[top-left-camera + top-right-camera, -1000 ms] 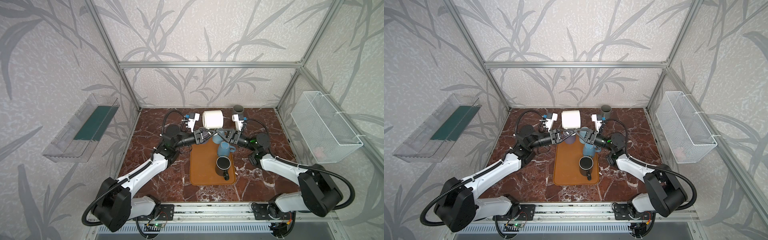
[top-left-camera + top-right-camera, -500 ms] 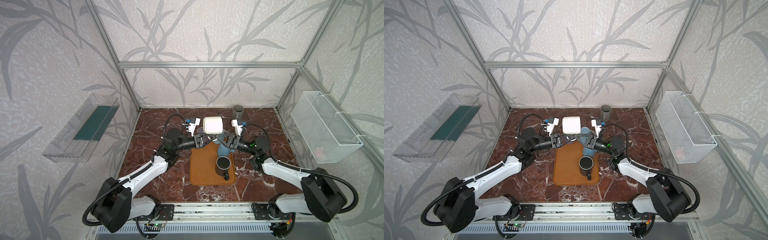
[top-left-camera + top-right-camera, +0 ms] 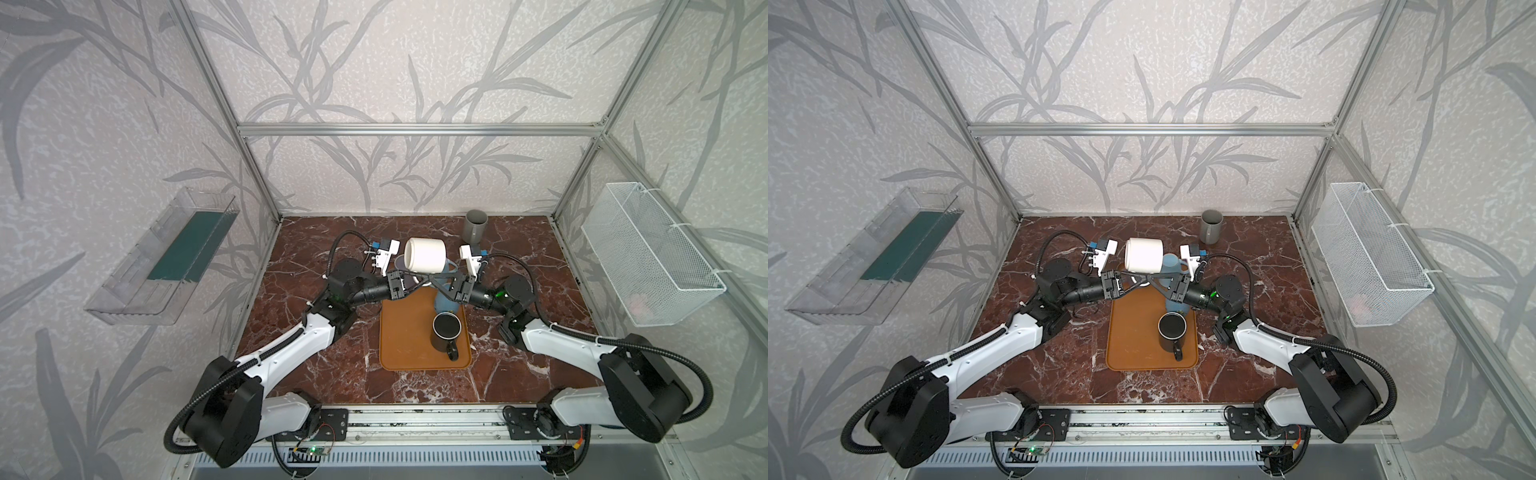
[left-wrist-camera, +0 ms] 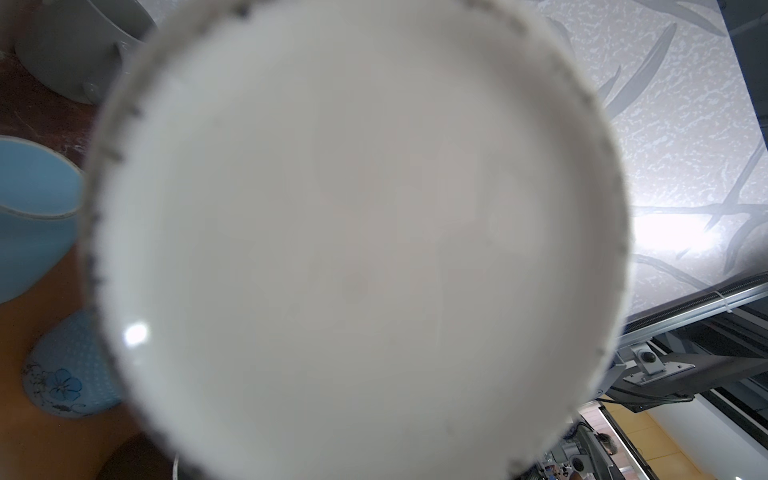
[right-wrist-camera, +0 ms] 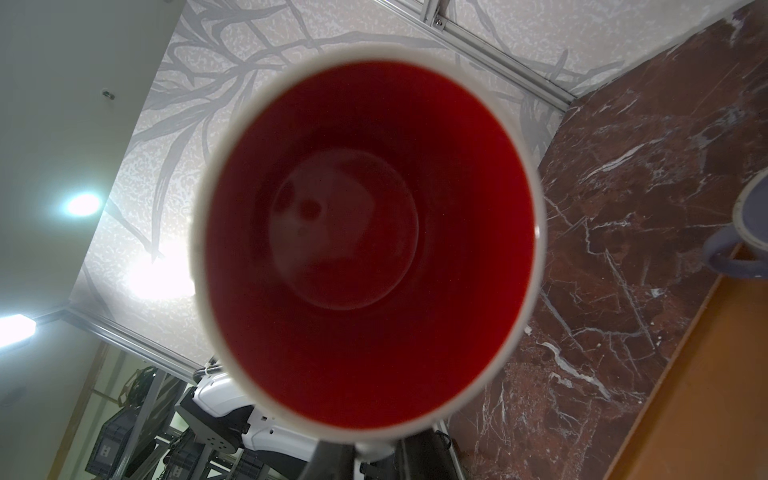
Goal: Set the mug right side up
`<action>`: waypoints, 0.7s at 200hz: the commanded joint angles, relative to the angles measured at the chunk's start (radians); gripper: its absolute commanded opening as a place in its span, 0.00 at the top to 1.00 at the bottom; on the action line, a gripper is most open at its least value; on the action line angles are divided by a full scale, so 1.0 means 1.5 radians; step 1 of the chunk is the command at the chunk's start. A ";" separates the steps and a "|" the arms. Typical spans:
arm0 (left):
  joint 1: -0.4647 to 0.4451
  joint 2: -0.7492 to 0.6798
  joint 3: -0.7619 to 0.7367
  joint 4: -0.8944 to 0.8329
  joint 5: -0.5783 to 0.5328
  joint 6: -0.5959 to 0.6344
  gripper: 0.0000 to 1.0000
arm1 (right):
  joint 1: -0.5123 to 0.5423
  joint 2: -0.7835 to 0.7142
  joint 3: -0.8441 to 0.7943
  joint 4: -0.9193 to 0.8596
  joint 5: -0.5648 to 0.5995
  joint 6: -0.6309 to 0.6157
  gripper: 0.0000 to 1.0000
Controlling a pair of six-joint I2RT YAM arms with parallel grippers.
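Note:
The mug (image 3: 426, 254) (image 3: 1144, 254), white outside and red inside, hangs on its side in the air over the far end of the orange tray (image 3: 405, 345). My right gripper (image 3: 436, 280) (image 5: 370, 453) is shut on its white handle below the rim, and the red mouth (image 5: 370, 245) faces that wrist camera. My left gripper (image 3: 419, 278) reaches in from the other side, shut, with its fingertips meeting the right ones under the mug. In the left wrist view the mug's white base (image 4: 353, 241) fills the picture and hides those jaws, so a left grip does not show.
On the tray stand an upright black mug (image 3: 445, 330) and a light blue mug (image 3: 448, 306) just under the right gripper. A grey cup (image 3: 475, 225) stands at the back. A wire basket (image 3: 648, 253) hangs on the right wall, a clear bin (image 3: 166, 257) on the left.
The two grippers have moved down together beneath the mug. The mug has come down slightly and still lies on its side.

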 commanded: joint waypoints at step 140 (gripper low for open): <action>0.031 -0.077 -0.022 -0.044 -0.037 0.011 0.78 | 0.037 -0.080 -0.002 -0.050 -0.045 -0.088 1.00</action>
